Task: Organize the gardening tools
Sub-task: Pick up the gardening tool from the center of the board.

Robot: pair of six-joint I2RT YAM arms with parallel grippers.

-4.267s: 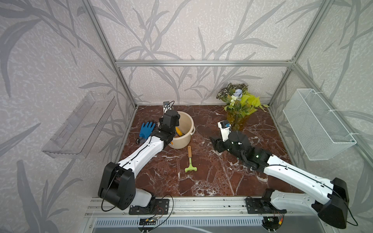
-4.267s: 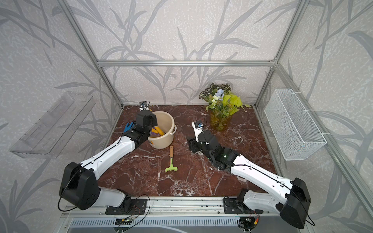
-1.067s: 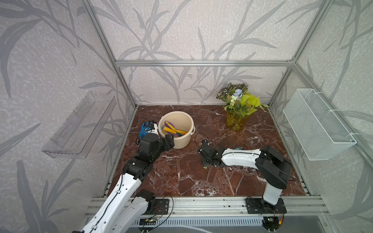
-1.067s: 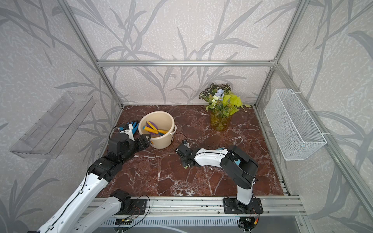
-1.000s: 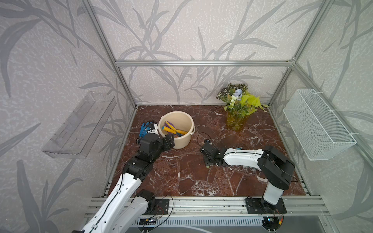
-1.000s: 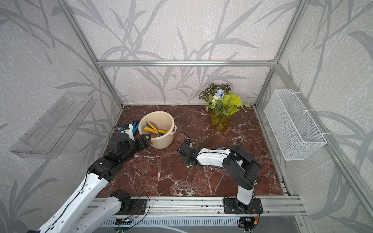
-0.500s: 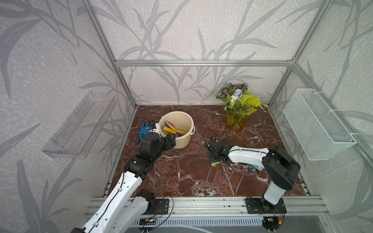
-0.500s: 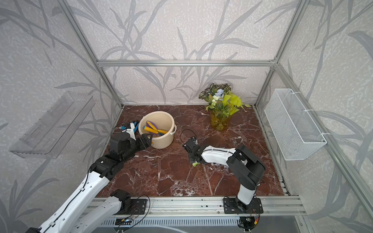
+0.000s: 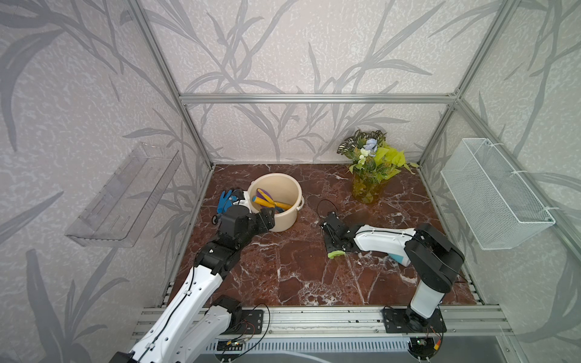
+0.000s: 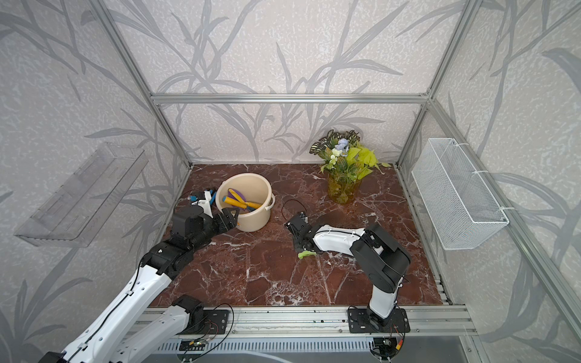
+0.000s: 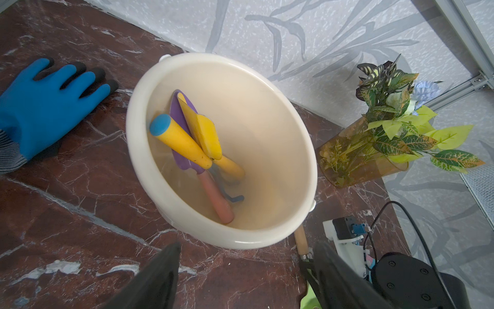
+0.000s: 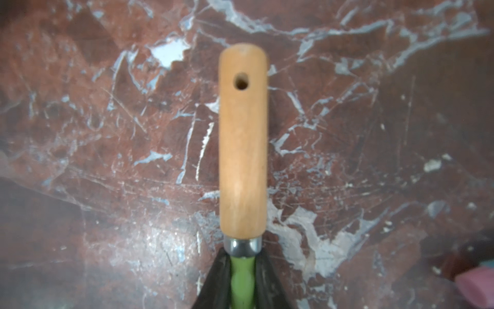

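Gripping the green rake point(image 9: 335, 254) by its neck, just under the metal collar of the tan handle point(image 12: 242, 139), the right pincer point(image 12: 242, 260) was clamped tight near the table's centre, a little toward 4 o'clock. Four seconds earlier that rake had lain loose nearer the middle, with this arm up by the vase. Within the last second, arm and rake had shifted together toward 3 o'clock. Whether the rake was clear of the marble could not be told.

The spray bottle point(image 9: 400, 259) lay at about 4 o'clock, half hidden under the right forearm. The left pincer point(image 9: 268, 218), earlier over the bucket, had drawn back and hung with jaws wide and nothing between them. It was just short of the cream bucket point(image 9: 286, 221) at 10 o'clock. Inside lay the purple trowel point(image 11: 179, 160), the yellow scoop point(image 11: 205, 133) and the blue fork point(image 11: 184, 143). By my judgement the rake was the last hand tool out and its pick-up was made. The carry to the bucket remained, and the bottle's place was still open.

The table point(image 9: 283, 276) was red-brown marble veined white, running back from the aluminium rail point(image 9: 314, 320) at 6 o'clock. A blue glove point(image 11: 40, 107) lay beside the bucket, and the leafy plant point(image 9: 374, 163) stood at 1 o'clock. A clear shelf point(image 9: 125, 195) hung at 9 o'clock and a white wire basket point(image 9: 493, 195) at 3 o'clock, on leaf-patterned walls.
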